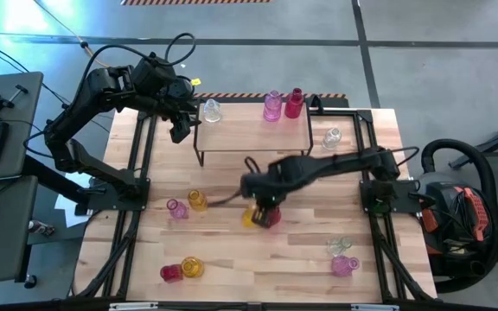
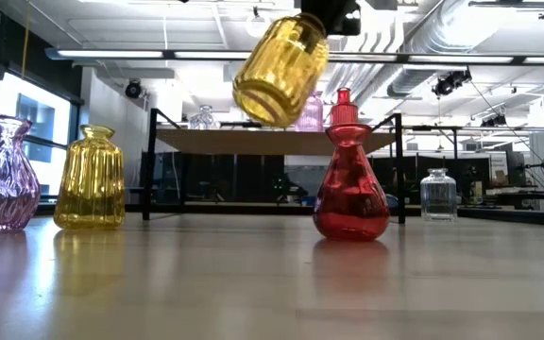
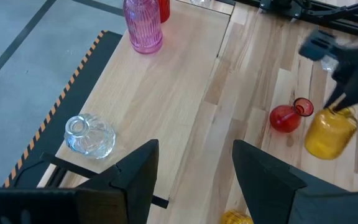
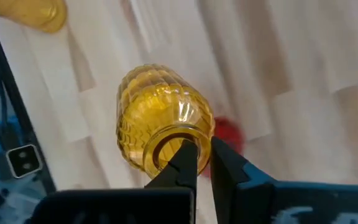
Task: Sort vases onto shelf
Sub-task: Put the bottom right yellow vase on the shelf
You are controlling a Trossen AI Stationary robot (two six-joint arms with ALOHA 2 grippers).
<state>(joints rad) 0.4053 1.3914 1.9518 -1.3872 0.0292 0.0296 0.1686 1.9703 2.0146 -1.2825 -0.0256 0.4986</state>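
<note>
Three vases already stand on the shelf seen from above: a clear one at its left end, a pink one and a red one near its right. My left gripper hovers just off the shelf's left end, near the clear vase. My right gripper is out over the middle of the table, holding an amber-yellow ribbed vase beside a red vase.

Level with the tabletop, the yellow vase hangs tilted in the air, well clear of the wood, while the red vase stands upright below and to its right. A pink vase and another yellow one stand to the left.

My left wrist camera shows my fingers spread apart with nothing between them, above the shelf top and just beside the clear vase.

My right wrist camera shows my fingers pinching the yellow vase's rim, one finger inside the mouth and one outside.
</note>
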